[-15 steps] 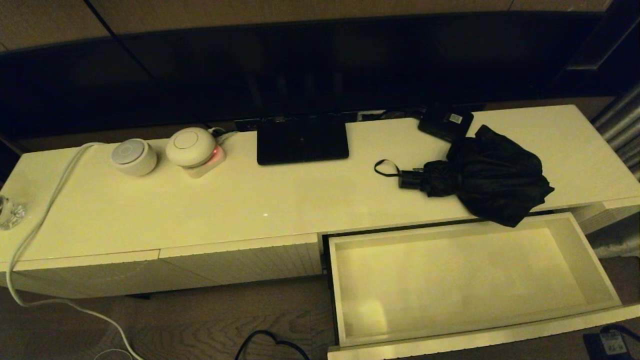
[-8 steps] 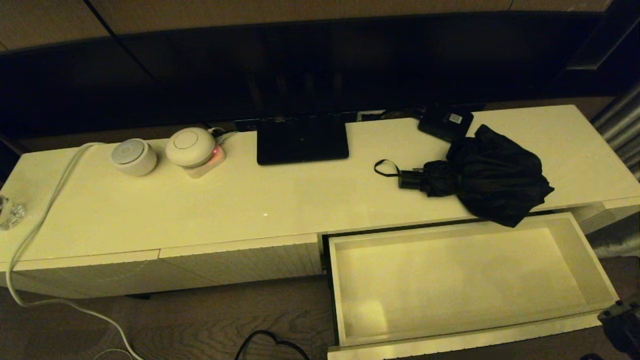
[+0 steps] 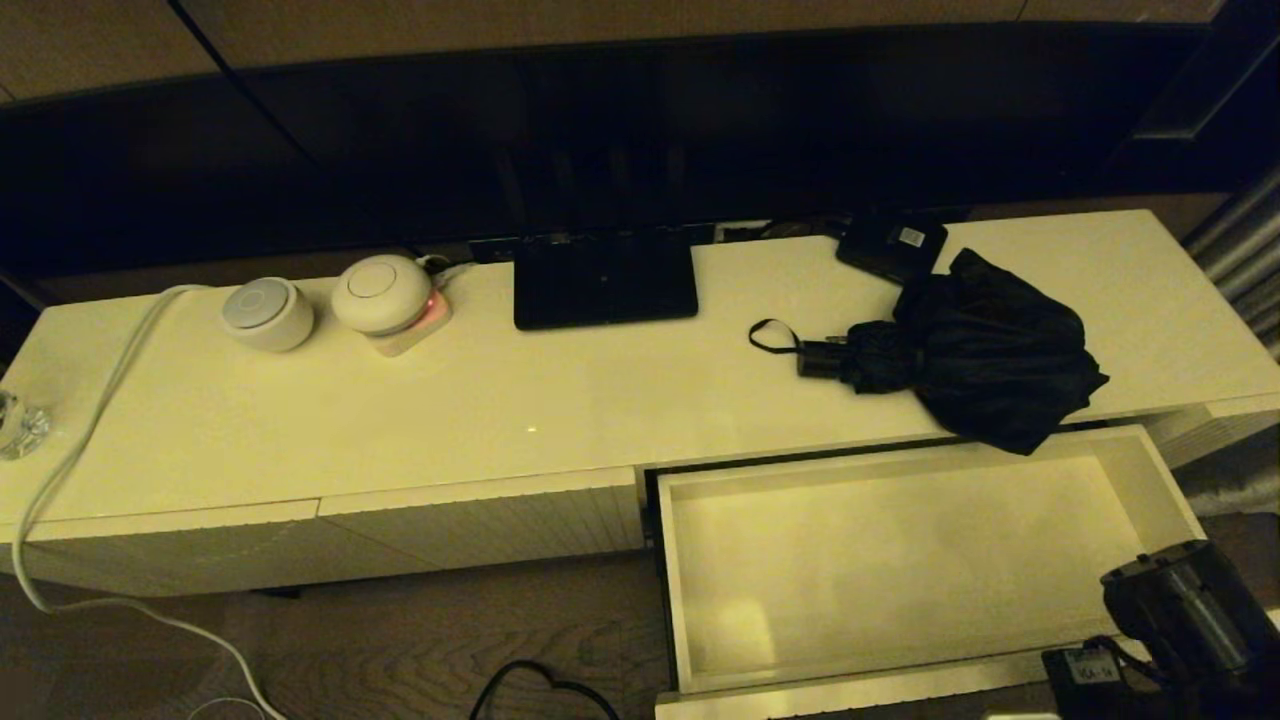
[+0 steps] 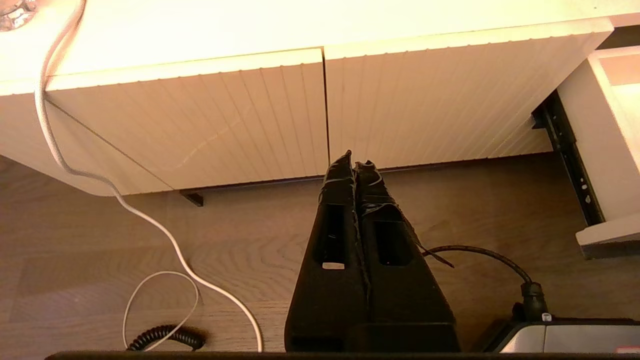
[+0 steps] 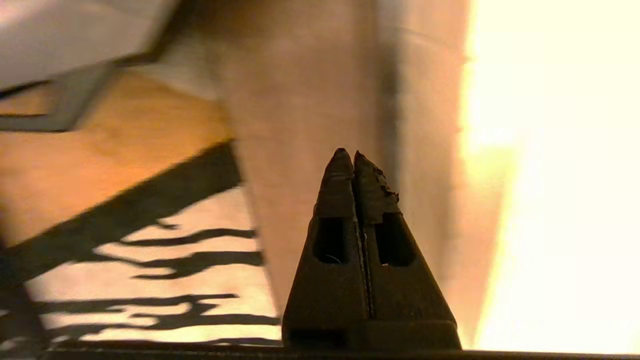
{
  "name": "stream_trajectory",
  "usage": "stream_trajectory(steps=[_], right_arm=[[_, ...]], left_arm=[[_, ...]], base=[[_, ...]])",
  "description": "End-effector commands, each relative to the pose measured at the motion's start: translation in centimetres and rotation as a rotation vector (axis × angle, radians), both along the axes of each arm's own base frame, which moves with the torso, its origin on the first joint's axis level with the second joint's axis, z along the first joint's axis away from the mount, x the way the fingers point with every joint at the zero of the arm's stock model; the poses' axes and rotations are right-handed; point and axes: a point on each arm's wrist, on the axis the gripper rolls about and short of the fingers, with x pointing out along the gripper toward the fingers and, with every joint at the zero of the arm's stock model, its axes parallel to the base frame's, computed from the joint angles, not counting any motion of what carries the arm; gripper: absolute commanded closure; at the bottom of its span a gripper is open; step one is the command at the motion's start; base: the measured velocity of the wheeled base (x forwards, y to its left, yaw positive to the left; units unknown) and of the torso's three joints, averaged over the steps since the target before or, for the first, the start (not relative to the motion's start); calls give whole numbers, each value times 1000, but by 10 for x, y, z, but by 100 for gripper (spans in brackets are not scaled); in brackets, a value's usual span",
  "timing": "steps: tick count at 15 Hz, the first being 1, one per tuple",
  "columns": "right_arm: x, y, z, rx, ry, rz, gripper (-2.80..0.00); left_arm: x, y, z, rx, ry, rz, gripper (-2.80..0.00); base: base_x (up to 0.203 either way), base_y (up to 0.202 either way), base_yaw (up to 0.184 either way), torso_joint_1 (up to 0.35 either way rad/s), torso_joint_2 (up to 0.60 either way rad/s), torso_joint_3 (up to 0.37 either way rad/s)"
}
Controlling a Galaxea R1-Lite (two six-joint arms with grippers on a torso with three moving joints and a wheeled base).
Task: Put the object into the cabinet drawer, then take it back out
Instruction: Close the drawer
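The object, a black folded umbrella (image 3: pixel 975 350), lies on the cabinet top at the right, its handle and wrist loop (image 3: pixel 772 336) pointing left, its fabric hanging slightly over the front edge. Just below it the cabinet drawer (image 3: pixel 668 590) stands pulled out with nothing inside. My right arm (image 3: pixel 1185 610) shows at the drawer's front right corner; my right gripper (image 5: pixel 348 153) is shut and holds nothing, close to a cream surface. My left gripper (image 4: pixel 353 160) is shut and holds nothing, low over the wooden floor in front of the closed ribbed panels (image 4: pixel 250 125).
A small black box with a white label (image 3: pixel 892 246) sits behind the umbrella. A black screen stand (image 3: pixel 604 282), two round white devices (image 3: pixel 267 314) (image 3: pixel 381 292) and a white cable (image 3: pixel 95 410) are on the top further left. Dark cables (image 3: pixel 540 688) lie on the floor.
My right arm has come further into the head view at the bottom right, beside the drawer's front corner. The umbrella and drawer have not moved.
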Motion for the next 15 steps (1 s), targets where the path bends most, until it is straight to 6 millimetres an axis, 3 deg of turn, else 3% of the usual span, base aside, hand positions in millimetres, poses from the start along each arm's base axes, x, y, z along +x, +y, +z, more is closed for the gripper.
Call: stream_trajectory(steps=[1,4,15], right_arm=[[5,1,-5,-29,9,-6,0],[12,3,1,-39,-65,-28,0],[47,12,-5,-131,-267,-153,0]], left_arm=[[0,0,0,0,1,0,0],[0,0,0,0,1,0,0],[0,0,0,0,1,0,0]], base=[[0,0,0,0,0,0],[0,0,0,0,0,0],[0,0,0,0,0,0]])
